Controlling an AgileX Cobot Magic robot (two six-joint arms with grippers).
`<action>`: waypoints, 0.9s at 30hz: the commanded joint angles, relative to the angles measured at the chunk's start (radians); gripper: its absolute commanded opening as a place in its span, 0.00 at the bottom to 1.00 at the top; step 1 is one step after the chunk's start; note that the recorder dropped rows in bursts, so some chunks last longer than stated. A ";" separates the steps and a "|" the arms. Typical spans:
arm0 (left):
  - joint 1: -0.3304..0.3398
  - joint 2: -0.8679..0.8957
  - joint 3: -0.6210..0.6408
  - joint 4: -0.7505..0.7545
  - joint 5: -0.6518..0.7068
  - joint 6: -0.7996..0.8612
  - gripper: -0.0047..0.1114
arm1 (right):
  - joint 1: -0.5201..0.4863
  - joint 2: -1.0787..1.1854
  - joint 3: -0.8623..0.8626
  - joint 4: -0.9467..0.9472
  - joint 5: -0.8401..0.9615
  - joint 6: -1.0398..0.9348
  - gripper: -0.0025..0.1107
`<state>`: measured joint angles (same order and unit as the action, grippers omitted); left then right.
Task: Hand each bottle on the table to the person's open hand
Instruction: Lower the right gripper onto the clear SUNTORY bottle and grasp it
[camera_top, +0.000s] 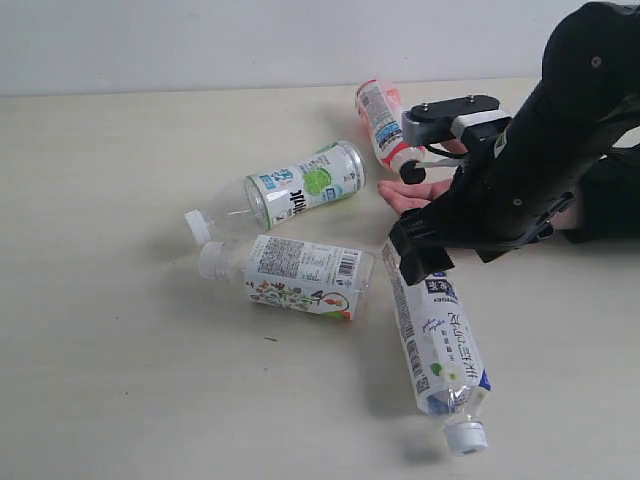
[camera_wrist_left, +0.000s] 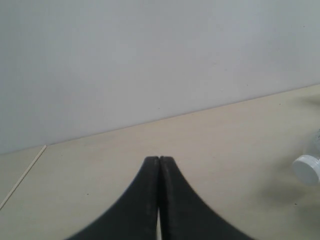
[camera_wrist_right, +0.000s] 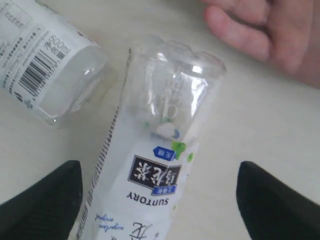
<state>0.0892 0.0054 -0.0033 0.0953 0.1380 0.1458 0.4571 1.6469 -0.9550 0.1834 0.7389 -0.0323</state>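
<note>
Right arm reached in from the right edge, angled down toward mid-tabletop (camera_top: 120, 380). Right pincer (camera_wrist_right: 157, 172) released, fingers spread wide either side of the base end of the white-blue-label bottle (camera_top: 435, 345); contact not discernible. Left pincer (camera_wrist_left: 159, 165) clenched on nothing, well above bare tabletop, one white cap (camera_wrist_left: 306, 169) nearby.

Bottle count: four, all clear plastic, all lying flat.
- Lime-label bottle (camera_top: 300, 188), white cap, centre.
- Floral-label bottle (camera_top: 300, 275), squarish, white cap, just beside it on the near side.
- White-blue-label bottle, long, white cap toward the near edge.
- Red-orange-label bottle (camera_top: 382, 122), black cap, by the far edge.

Person's open hand (camera_top: 415, 193), palm up, beside the red-orange one.
</note>
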 joint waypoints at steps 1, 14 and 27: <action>-0.004 -0.005 0.003 0.000 -0.006 0.000 0.04 | 0.009 0.033 0.007 -0.001 -0.061 0.025 0.73; -0.004 -0.005 0.003 0.000 -0.006 0.000 0.04 | 0.009 0.185 0.007 -0.007 -0.061 0.032 0.73; -0.004 -0.005 0.003 0.000 -0.006 0.000 0.04 | 0.009 0.187 0.007 -0.002 0.086 0.006 0.20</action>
<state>0.0892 0.0054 -0.0033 0.0953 0.1380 0.1458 0.4637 1.8429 -0.9515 0.1852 0.7750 -0.0097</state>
